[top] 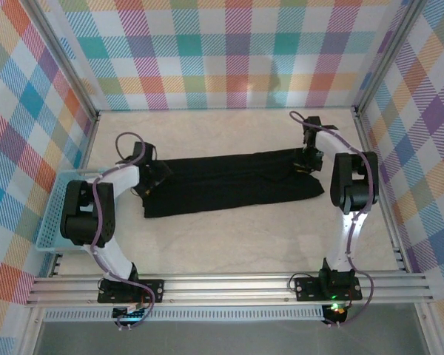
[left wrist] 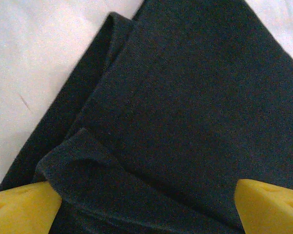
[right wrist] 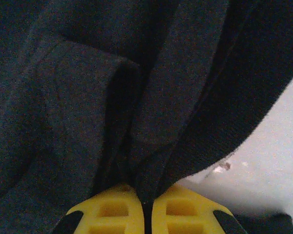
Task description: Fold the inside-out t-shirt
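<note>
The inside-out t-shirt lies as a long black folded strip across the middle of the table. My left gripper hovers at its left end, open, with both yellow fingertips wide apart over the dark cloth. At the strip's right end my right gripper is shut on a pinched fold of the t-shirt, the yellow fingers pressed together with black fabric rising from between them.
A light blue perforated basket sits at the left edge beside the left arm. Checked walls enclose the table on three sides. Pale bare tabletop lies in front of the shirt and behind it.
</note>
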